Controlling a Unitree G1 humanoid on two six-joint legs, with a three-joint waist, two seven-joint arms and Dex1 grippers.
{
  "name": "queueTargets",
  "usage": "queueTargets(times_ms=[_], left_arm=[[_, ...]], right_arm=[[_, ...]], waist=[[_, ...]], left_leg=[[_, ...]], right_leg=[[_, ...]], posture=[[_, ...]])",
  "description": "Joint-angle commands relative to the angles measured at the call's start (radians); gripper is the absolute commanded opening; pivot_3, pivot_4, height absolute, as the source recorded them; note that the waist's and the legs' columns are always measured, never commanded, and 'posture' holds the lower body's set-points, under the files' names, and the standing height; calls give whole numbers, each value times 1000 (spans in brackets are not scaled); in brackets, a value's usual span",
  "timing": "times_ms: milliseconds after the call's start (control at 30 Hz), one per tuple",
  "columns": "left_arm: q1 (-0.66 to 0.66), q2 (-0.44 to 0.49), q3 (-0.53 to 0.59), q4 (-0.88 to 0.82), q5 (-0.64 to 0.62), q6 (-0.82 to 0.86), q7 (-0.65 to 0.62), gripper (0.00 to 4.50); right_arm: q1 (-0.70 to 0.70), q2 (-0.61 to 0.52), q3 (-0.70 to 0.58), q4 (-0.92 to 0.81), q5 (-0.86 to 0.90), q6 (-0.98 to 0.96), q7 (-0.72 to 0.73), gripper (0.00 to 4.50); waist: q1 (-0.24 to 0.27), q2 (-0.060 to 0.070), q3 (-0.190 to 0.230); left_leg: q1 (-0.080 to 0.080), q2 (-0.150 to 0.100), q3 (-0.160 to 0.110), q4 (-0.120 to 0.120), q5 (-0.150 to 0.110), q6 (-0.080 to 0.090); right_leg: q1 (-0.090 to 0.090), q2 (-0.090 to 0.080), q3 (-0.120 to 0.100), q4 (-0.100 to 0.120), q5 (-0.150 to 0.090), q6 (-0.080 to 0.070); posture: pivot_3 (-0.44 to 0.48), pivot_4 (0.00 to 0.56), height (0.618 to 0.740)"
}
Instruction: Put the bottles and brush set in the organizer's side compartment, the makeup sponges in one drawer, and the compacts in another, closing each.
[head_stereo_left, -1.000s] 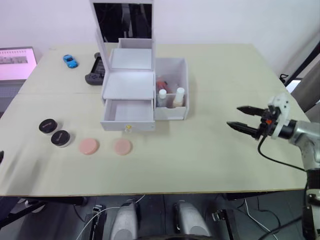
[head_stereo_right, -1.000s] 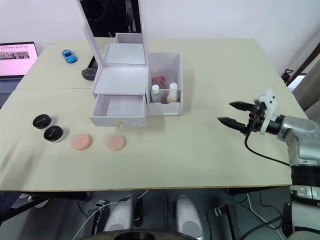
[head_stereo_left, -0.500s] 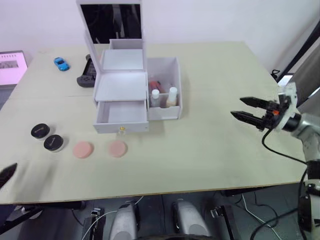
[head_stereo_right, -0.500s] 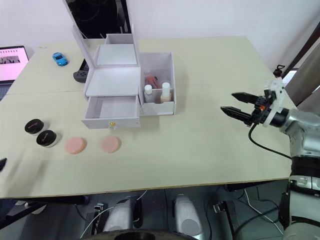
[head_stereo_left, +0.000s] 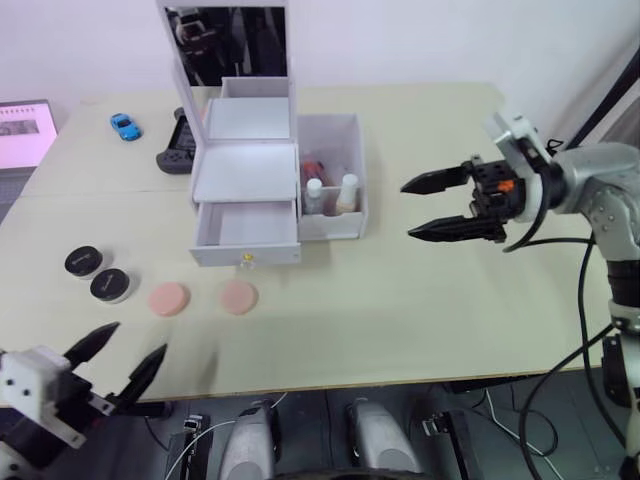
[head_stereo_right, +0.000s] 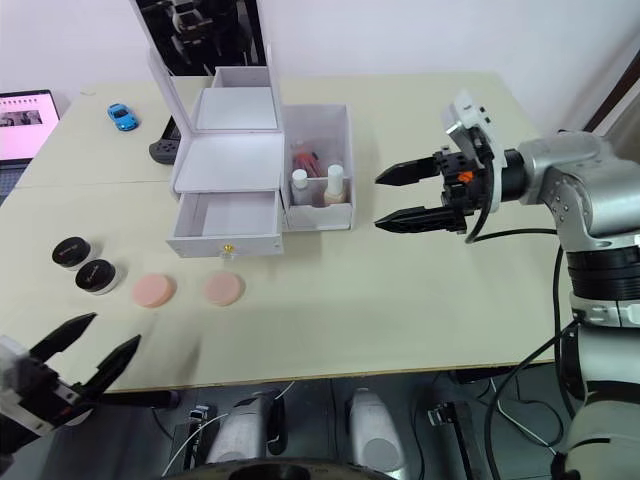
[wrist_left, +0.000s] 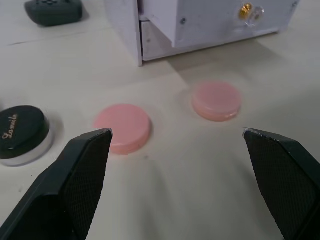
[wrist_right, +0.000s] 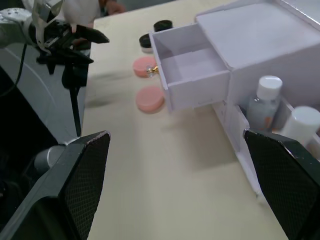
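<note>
The two pink makeup sponges (head_stereo_left: 168, 298) (head_stereo_left: 239, 296) are lying side by side near the table's (head_stereo_left: 400, 310) front edge, just in front of the organizer's open lower drawer (head_stereo_left: 248, 226), which is standing empty. The left gripper (head_stereo_left: 122, 358) is hovering at the front-left corner, wide open and holding nothing, with the sponges straight ahead of it; it is the nearer arm. The right gripper (head_stereo_left: 438, 205) is hanging open and empty beside the side compartment (head_stereo_left: 340, 180), already holding two bottles (head_stereo_left: 331, 195). Two black compacts (head_stereo_left: 97, 273) are sitting near the left edge.
</note>
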Motion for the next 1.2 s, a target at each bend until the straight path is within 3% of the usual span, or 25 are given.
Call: queueTargets(times_ms=[33,100,300,433,667,1167,1200], left_arm=[[-20,-56,-188,0,146,-50,89,4414],[-68,-88,-247,30,181,-34,154,4414],[-159,-68,-423,26,313,123,283,4414],[-223,-46,-472,-92,321,434,402,4414],[-443,-38,-536,-174,315,777,524,4414],[-659,-101,-573,-144,306,987,630,4414],[-660,-113,-567,-148,301,988,633,4194]], right_arm=[[-93,-4,-9,-85,26,14,11,4500],[-114,-15,-7,-105,27,21,17,4500],[-123,-61,2,-169,10,51,-7,4500],[-97,-82,-11,-206,19,86,-42,4500],[-79,-80,-26,-244,39,136,-106,4500],[-55,-102,-58,-225,47,108,-118,4500],[-53,-105,-59,-222,46,104,-116,4500]], waist=[[2,0,0],[6,-2,0],[22,-3,-1],[26,-3,-1],[31,-2,-1],[51,-2,-1],[52,-2,-1]], left_leg=[[0,-1,0,1,0,1],[0,-3,0,3,0,1],[0,-2,-1,4,-1,2],[0,-1,-1,4,-1,3],[1,0,-2,6,-1,3],[1,1,-4,7,-1,3],[1,1,-4,7,-1,3]], right_leg=[[0,0,0,0,0,0],[-1,4,-2,0,0,0],[2,4,0,1,0,0],[1,5,0,2,0,1],[3,10,-2,4,0,1],[4,13,-2,5,1,3],[4,13,-2,5,1,3]], posture=[[0,150,737],[0,150,737],[0,150,737],[0,150,737],[0,150,737],[0,150,737],[0,150,737]])
